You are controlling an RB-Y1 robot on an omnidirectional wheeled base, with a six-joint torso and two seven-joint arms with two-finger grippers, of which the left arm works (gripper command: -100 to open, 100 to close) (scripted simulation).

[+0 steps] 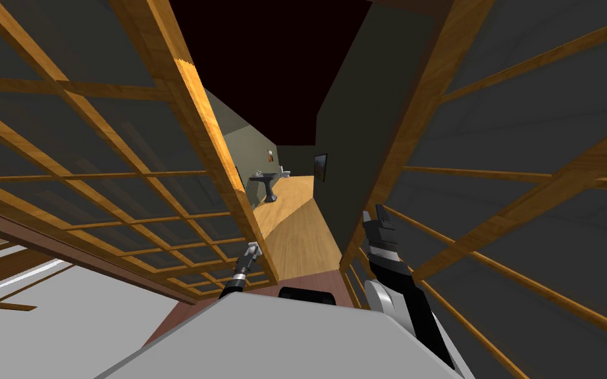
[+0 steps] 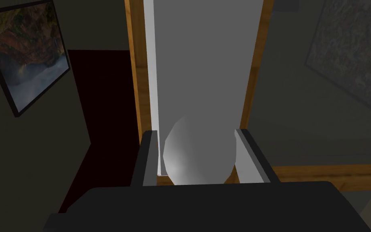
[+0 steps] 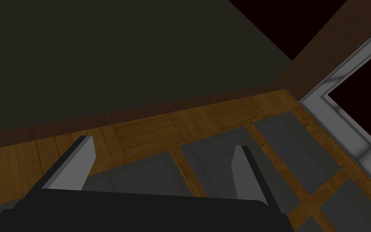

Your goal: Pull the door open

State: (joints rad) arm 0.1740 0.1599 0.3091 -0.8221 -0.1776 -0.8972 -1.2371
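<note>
Gripping knob [image 2: 198, 151]: left jaws closed on its sides | right jaws spread wide, empty | lattice door [image 1: 210, 125] ajar

"What sort of place was it?"

"A house, by the look of it. Wood-framed doors [image 1: 198, 125] with gridded panes stood on either side, and a corridor with a wooden plank floor [image 1: 295, 230] ran on between dark walls [image 1: 342, 145]."

"Was anything homely in it?"

"Framed pictures hung on the walls, one of them a landscape [image 2: 23, 52]. A small dark pedestal stand [image 1: 268, 185] stood far down the corridor."
</note>
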